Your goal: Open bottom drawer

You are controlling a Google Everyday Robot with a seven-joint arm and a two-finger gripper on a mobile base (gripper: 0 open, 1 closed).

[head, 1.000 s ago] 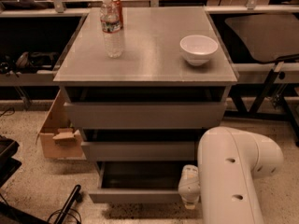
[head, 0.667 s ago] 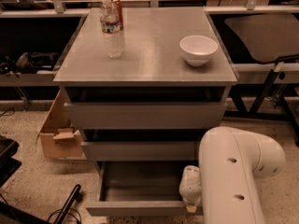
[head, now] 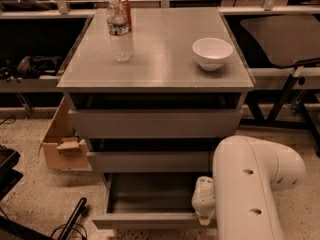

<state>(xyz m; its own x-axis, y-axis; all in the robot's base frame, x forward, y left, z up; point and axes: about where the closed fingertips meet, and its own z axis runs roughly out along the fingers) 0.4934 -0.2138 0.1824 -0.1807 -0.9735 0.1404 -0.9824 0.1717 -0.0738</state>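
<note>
Largely done, with the bottom drawer (head: 145, 220) standing well out at the foot of the cabinet (head: 165, 66), grey interior exposed, gripper (head: 204, 215) at the right end of its front, grip impossible to tell; perhaps only final travel and release left.

1. The bottom drawer (head: 150, 194), grey with a flat handleless front, sits lowest below the counter's (head: 165, 56) front edge.
2. It is pulled out, plain grey interior showing.
3. The end effector (head: 204, 215) is at its front's right end.
</note>
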